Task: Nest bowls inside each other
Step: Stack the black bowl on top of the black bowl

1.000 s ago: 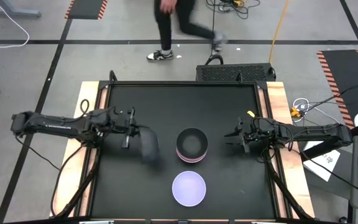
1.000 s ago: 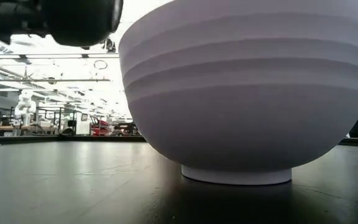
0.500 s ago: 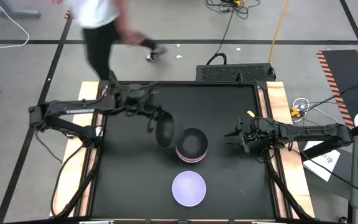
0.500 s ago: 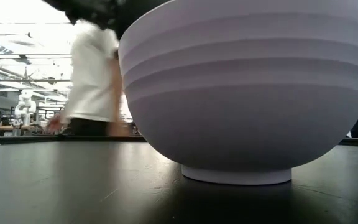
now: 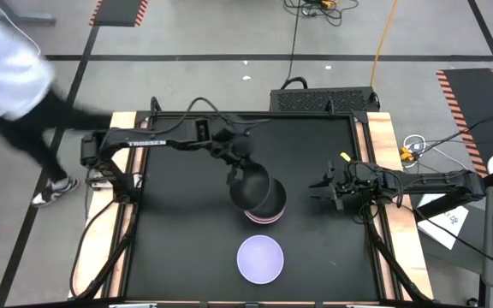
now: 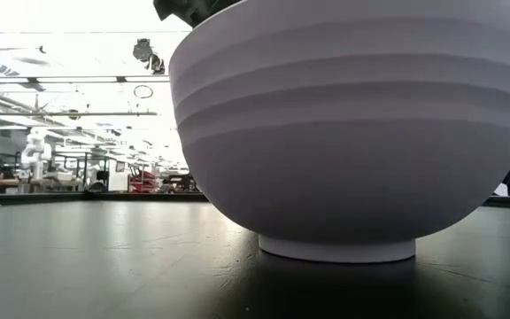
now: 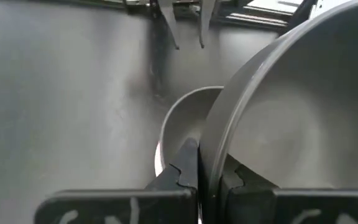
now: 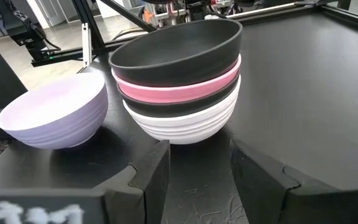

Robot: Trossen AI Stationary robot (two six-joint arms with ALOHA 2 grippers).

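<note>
The left gripper (image 7: pixel 205 180) is clenched on the rim of a black bowl (image 5: pixel 245 184), carried tilted just above the stack (image 5: pixel 264 205) mid-table. Level the bowl, centre it over the stack's top bowl, then lower and release. The right gripper (image 5: pixel 322 190) waits beside it, fingers spread; the lavender bowl (image 5: pixel 259 259) sits apart.

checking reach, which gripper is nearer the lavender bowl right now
Roughly equal, the left slightly nearer. The left gripper, shut on a black bowl, is above the stack, beyond the lavender bowl. The right gripper waits open, off to that bowl's right.
</note>
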